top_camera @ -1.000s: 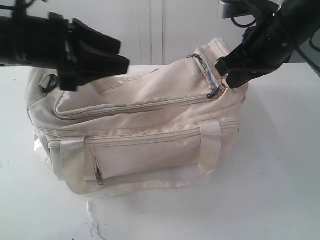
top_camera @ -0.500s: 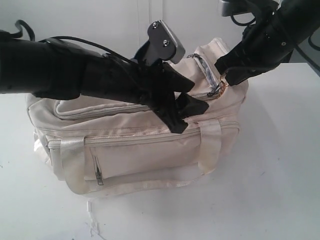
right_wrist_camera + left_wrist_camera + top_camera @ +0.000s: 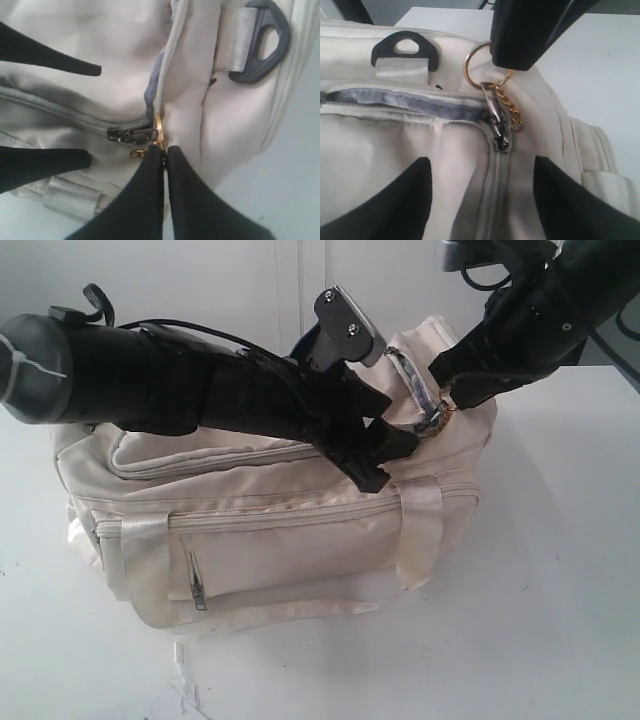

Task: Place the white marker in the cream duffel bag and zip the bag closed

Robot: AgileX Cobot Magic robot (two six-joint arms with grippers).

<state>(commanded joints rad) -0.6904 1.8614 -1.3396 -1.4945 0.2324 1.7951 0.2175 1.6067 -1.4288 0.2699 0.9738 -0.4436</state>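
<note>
A plain cream duffel bag (image 3: 270,530) is showing against a white surface (image 3: 560,590). Its zip tape (image 3: 395,97) is showing grey, its strap clip (image 3: 405,47) black, its zip pull (image 3: 495,117) silver, with a gold key ring (image 3: 470,62) and chain (image 3: 512,107). The left gripper (image 3: 390,462) and right gripper (image 3: 164,150) are appearing black.

Two matte black robot arms.
The left arm (image 3: 150,380) is a thick black tube with a pale grey end cap (image 3: 28,365), a thin black cable (image 3: 190,328) and a grey metal bracket (image 3: 348,322) with screws showing; the right arm (image 3: 560,300) is black too. Both carry wedge-shaped black fingers (image 3: 405,200).
</note>
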